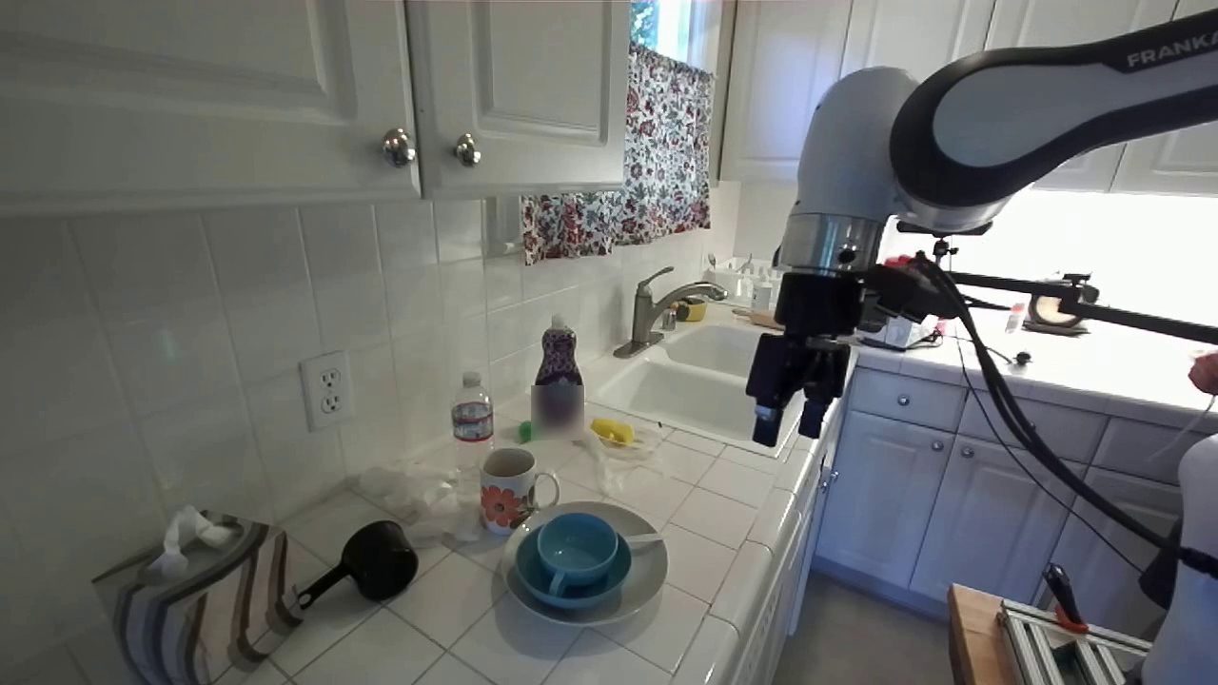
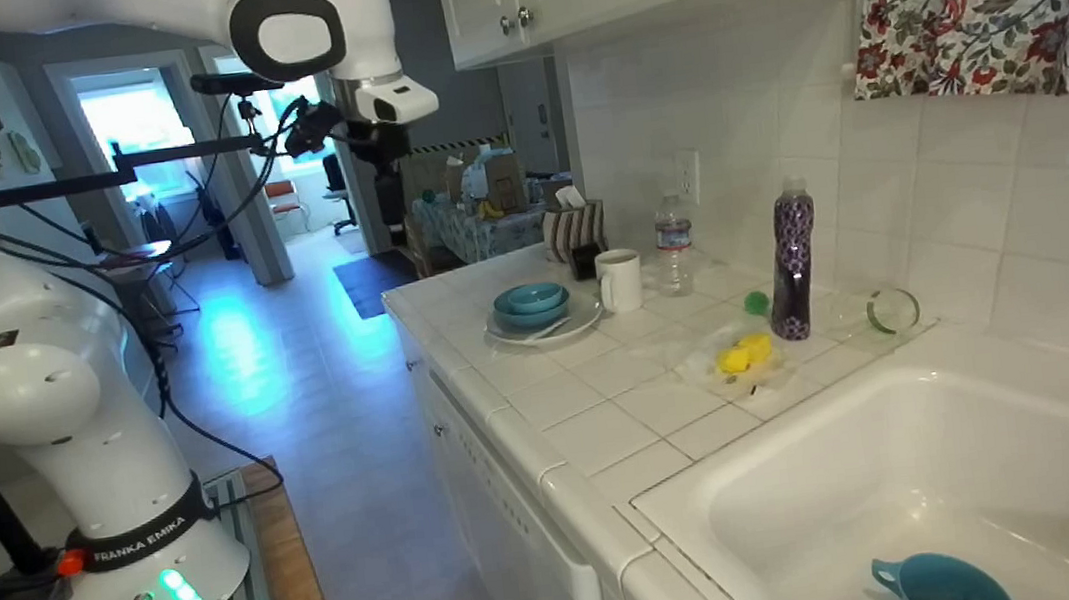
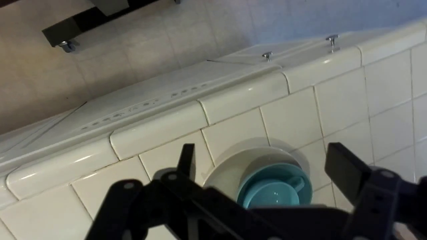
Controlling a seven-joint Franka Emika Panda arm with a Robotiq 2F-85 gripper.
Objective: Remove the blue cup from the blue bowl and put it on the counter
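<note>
Teal, glossy: blue cup (image 1: 577, 550) nested in blue bowl (image 1: 599, 594), both on a pale plate (image 1: 649, 576), just left of centre in an exterior view. Next, counter (image 1: 702, 552) tiles. Farther right, well above: gripper (image 1: 790, 425), jaws spread, holding nothing. Wrist view frames cup between the fingers (image 3: 185, 160), handle toward the right-hand one; lower part hidden. Probably a descent toward it is due; depth hard to judge.

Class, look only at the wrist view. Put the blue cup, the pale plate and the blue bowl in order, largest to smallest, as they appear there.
1. Pale plate
2. Blue bowl
3. Blue cup
The gripper hides part of all three, but their visible rims leave the order clear.
</note>
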